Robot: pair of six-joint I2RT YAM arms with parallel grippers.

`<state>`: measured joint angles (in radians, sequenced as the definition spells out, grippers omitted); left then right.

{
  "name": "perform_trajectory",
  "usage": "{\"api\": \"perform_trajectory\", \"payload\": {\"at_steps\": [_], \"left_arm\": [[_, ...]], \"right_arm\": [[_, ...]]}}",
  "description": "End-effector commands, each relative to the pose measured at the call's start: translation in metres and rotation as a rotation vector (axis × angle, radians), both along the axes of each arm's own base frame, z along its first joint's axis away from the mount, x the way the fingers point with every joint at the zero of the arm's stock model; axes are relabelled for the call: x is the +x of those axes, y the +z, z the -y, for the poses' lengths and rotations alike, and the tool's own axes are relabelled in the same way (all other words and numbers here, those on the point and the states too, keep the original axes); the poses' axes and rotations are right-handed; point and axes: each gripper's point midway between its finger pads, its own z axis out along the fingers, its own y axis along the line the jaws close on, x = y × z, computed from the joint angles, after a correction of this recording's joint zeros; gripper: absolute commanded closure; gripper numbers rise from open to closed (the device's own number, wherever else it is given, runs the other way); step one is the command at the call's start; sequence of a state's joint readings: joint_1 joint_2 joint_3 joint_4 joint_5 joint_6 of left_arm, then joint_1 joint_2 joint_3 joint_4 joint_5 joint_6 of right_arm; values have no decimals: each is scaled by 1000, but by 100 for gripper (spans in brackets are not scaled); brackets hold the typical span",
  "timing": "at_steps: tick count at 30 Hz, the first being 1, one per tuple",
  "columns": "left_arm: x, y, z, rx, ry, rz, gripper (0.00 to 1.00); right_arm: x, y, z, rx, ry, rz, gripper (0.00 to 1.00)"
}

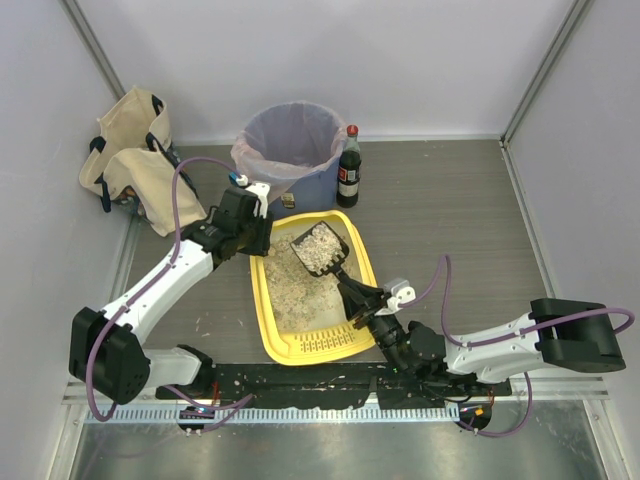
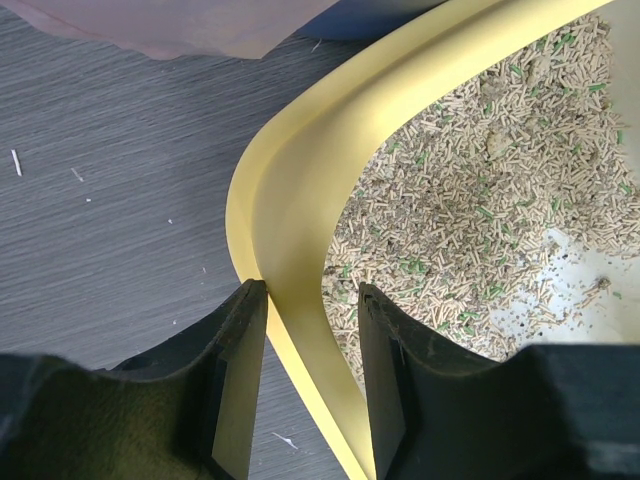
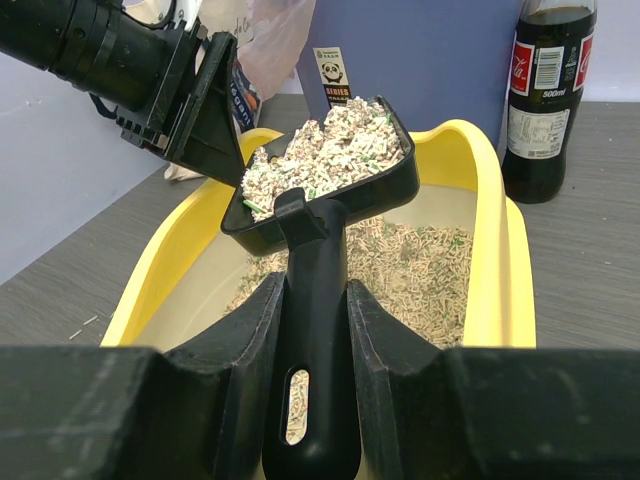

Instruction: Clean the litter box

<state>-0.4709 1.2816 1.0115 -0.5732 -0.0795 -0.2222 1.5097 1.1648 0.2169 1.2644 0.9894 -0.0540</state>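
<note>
1. The litter box [image 1: 257, 300] lies on the table between the two arms. Its slotted end is nearest their bases and its long axis runs away toward the bin. It is shallow yellow plastic and looks stiff. It is judged light in itself, with the pellets adding weight. The smooth base could slide if pushed.
2. The right gripper [image 3: 315, 300] is clenched on the handle of the black scoop [image 3: 330, 212], one jaw on each flank. The scoop is raised over the far half of the box and heaped with pellets. The load is loose, so any tilt is judged to spill it.
3. The pellets [image 2: 480, 180] in the box are dry and granular. They lie thin in places, and a pale bare patch shows.
4. The left gripper [image 2: 312, 290] is at the far left corner, one finger outside the rim and one inside. It is part open around the rim, not grasping it. The rolled rim is judged the best hold because it is rigid and has a lip. The inner wall looks slick.
5. The blue bin [image 1: 290, 140] stands just beyond the far end. An upright cola bottle [image 1: 349, 165] stands beside it, near the far right corner, and is judged easy to topple.
</note>
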Motion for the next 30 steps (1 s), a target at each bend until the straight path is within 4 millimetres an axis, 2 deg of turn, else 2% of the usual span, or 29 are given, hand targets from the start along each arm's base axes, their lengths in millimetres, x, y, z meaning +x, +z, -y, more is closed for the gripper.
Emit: {"api": "perform_trajectory", "payload": {"at_steps": [1,4,7,8,9,11,13,14,15,17,18,19,20,21,23,24,26,27,29,30], "left_arm": [[11,16,6,-20,-10,62,55],[11,17,7,-25,-13,60,56],[11,17,7,-25,-15,62,56],[11,17,7,-25,-14,63,56],[11,16,7,-26,-14,60,56],[11,18,7,-27,-14,62,56],[11,17,6,-25,-13,65,56],[11,17,7,-26,-12,65,56],[11,16,7,-25,-13,60,56],[10,16,8,-27,-17,56,56],[11,17,8,-28,-16,58,56],[11,17,7,-28,-13,62,56],[10,16,7,-26,-14,59,56],[11,16,7,-25,-13,60,56],[11,16,8,-26,-16,56,56],[10,16,9,-28,-19,53,56],[11,15,8,-26,-16,54,56],[11,15,7,-25,-15,55,56],[10,15,8,-26,-18,53,56],[11,15,9,-29,-19,53,56]], "right_arm": [[1,77,22,488,-11,-7,98],[6,80,31,556,-23,-29,99],[4,81,21,509,-6,-25,99],[7,77,25,513,-28,-38,99],[12,78,37,588,-56,-55,99],[14,72,45,624,-34,-55,99],[12,68,25,537,16,-58,99],[12,74,16,532,27,-67,99],[12,72,15,524,29,-76,99],[11,67,27,549,18,-63,99],[10,74,31,582,26,-45,99],[7,73,22,522,56,-17,98],[6,82,13,517,73,-13,99],[7,76,5,472,77,-28,99],[9,72,13,495,56,-28,98],[9,81,21,558,55,-13,99],[7,83,14,536,81,6,99],[8,78,8,499,82,-9,99],[11,75,16,532,52,-28,99],[11,80,22,585,57,-21,99]]}}
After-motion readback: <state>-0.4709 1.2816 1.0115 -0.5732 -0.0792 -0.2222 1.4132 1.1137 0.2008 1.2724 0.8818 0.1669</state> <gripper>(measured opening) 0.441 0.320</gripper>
